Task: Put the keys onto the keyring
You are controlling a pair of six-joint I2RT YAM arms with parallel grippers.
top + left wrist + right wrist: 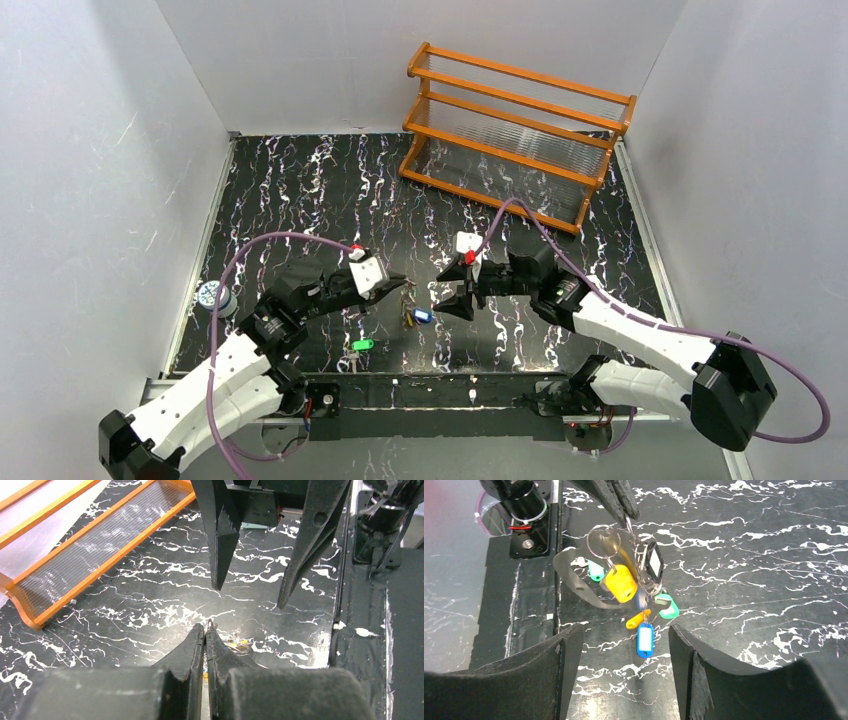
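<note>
We're seeing the left gripper pinching shut on the keyring, dangling it above the table centre, with yellow, green, blue and dark keys hanging on it. Right gripper is sitting just right of the bunch, jaws wide, carrying nothing. One green key is lying loose, near-left of the bunch. Risks we're flagging: bunch swinging if bumped, thin wire slipping out of the pinch, right fingers snagging hung keys while reaching.
</note>
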